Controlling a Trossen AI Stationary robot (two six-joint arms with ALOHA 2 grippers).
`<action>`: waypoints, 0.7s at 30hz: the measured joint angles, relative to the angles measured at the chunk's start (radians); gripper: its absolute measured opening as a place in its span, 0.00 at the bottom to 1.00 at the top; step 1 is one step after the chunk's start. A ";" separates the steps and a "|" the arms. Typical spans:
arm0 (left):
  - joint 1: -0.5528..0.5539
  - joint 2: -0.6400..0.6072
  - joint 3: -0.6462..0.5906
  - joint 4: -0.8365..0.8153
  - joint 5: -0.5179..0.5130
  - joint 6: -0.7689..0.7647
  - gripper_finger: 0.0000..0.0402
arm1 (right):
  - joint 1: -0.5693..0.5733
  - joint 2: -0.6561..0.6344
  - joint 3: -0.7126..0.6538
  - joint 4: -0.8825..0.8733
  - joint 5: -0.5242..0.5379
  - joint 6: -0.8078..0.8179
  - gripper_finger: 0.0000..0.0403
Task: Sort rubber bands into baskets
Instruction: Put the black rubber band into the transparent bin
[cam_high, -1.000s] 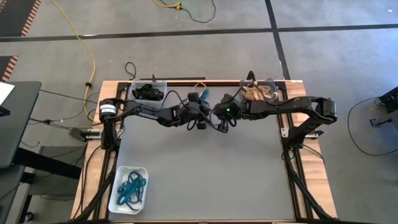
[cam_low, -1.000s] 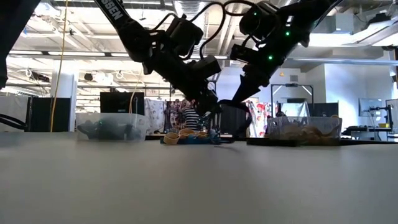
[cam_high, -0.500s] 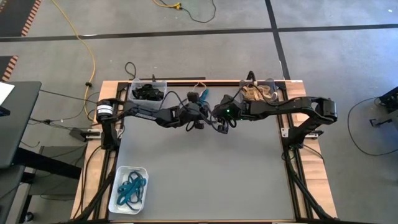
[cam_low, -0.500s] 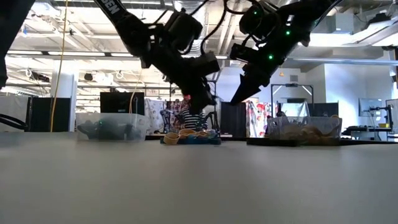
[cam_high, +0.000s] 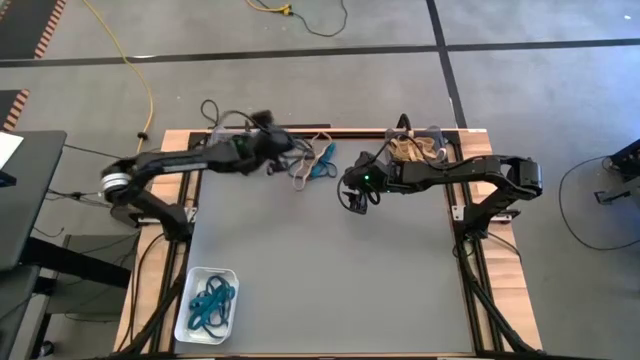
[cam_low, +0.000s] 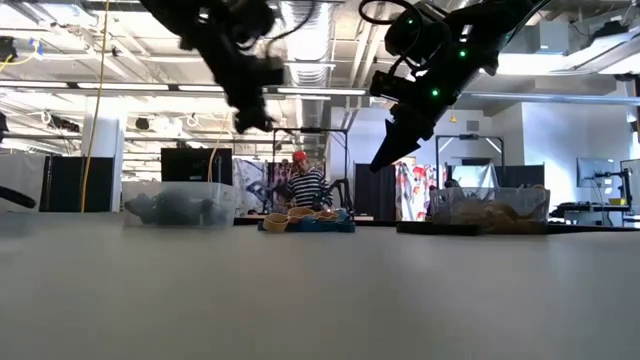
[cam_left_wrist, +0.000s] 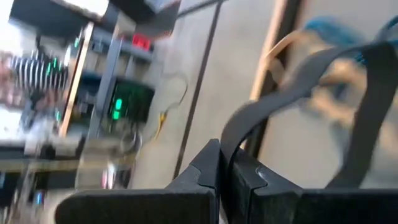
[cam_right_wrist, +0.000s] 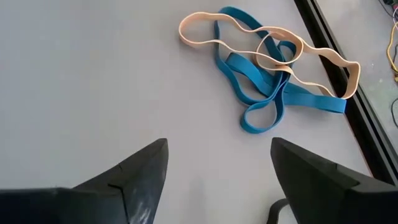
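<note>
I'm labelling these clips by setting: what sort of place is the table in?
Probably a large indoor robotics lab or workshop: an open ceiling with ducts, more equipment frames across the hall, a person at a distant bench, and a taped concrete floor.

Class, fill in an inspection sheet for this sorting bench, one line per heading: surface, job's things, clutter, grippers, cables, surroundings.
Surface: grey table, mostly bare in the middle.
Job's things: loose pile of blue and tan rubber bands near the far edge; white basket with teal bands at the near-left corner; far-right basket holding tan bands; far-left basket with dark contents.
Clutter: nothing seen.
Grippers: left gripper shut on a dark rubber band, raised over the far-left corner; right gripper open above the table beside the pile.
Cables: yellow cable on the floor; black wires along both arms.
Surroundings: open workshop; a person beyond the table.
</note>
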 joint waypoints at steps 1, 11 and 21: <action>0.029 -0.031 0.000 -0.036 -0.003 -0.013 0.00 | 0.000 0.000 0.000 0.000 0.000 0.000 0.78; 0.368 -0.120 0.000 -0.288 0.013 -0.093 0.00 | 0.000 0.000 0.000 -0.015 0.001 0.000 0.77; 0.562 0.051 0.000 -0.412 0.209 -0.167 0.00 | 0.002 0.000 -0.032 -0.048 0.001 0.024 0.77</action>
